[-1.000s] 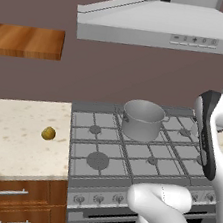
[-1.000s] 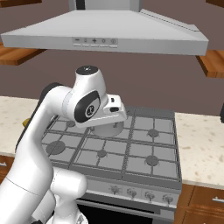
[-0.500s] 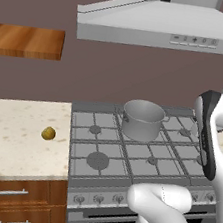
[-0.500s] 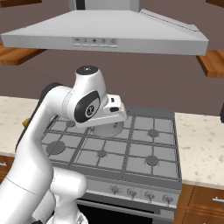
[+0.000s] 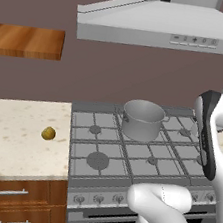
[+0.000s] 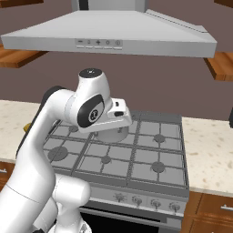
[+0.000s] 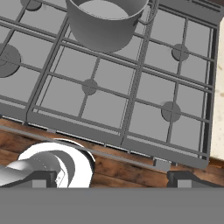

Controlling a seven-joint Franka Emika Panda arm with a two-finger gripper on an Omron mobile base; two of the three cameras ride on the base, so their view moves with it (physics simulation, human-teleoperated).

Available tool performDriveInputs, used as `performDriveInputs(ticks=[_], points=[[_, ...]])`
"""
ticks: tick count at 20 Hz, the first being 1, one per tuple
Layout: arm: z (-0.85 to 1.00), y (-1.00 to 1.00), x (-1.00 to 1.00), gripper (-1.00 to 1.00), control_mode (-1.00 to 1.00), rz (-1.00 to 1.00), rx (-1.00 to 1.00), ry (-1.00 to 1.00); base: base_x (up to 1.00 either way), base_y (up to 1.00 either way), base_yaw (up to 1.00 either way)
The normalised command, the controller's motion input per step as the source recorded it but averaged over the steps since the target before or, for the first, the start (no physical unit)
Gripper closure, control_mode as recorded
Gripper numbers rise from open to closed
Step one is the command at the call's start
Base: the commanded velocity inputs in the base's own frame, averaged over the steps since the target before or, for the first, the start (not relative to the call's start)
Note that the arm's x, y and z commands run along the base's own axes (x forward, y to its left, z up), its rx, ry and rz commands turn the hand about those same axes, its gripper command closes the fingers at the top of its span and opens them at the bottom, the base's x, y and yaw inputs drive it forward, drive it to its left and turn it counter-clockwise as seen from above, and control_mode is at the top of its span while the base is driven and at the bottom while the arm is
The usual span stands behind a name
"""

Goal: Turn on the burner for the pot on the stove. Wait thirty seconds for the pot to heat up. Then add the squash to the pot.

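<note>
The grey metal pot stands on the back middle burner of the stove. In the hand view the pot is at the top, over the grates of the stove. My gripper hovers high above the stove's front edge, open, fingertips wide apart with nothing between them. From the right base the white hand covers part of the pot. The small yellow-olive squash lies on the counter left of the stove, far from the gripper.
A row of knobs runs along the stove front. A grey range hood hangs above. Speckled counter lies to the left and counter to the right. Wooden shelf and drawers stand at left.
</note>
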Motion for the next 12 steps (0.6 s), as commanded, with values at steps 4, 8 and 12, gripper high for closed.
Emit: performDriveInputs(ticks=[4,8,12], points=[[0.00,0.00,0.00,-1.00,-1.00,0.00,0.00,0.00,0.00,0.00,0.00],[0.00,0.00,0.00,-1.00,-1.00,0.00,0.00,0.00,0.00,0.00,0.00],[0.00,0.00,0.00,-1.00,-1.00,0.00,0.00,0.00,0.00,0.00,0.00]])
